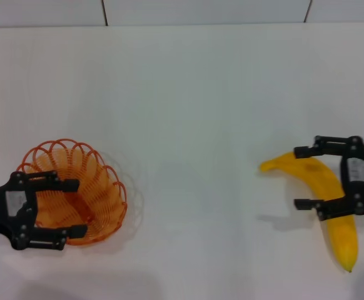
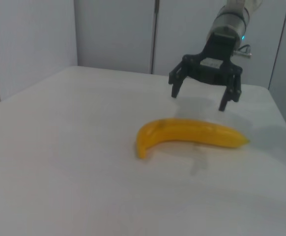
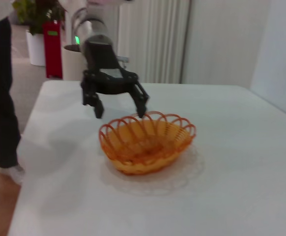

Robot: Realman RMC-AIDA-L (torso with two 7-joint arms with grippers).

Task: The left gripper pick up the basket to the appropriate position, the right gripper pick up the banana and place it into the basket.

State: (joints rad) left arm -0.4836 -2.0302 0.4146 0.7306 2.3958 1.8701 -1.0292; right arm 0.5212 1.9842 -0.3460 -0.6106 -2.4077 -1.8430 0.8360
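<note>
The orange wire basket (image 1: 110,200) stands on the white table at the left. My left gripper (image 1: 71,209) is open over the basket's end nearest that arm, fingers spread wide. In the right wrist view the left gripper (image 3: 121,113) hangs just above the basket's (image 3: 133,164) scalloped rim, with its fingertips at rim height. The yellow banana (image 1: 316,178) lies on the table at the right. My right gripper (image 1: 301,177) is open and straddles the banana's middle from above. In the left wrist view the right gripper (image 2: 198,100) hovers above the banana (image 2: 192,133), not touching it.
The white table (image 1: 194,125) stretches between basket and banana, with a panelled wall behind it. In the right wrist view a person (image 3: 0,83) stands beyond the table's edge on the left arm's side, near a potted plant and a red object.
</note>
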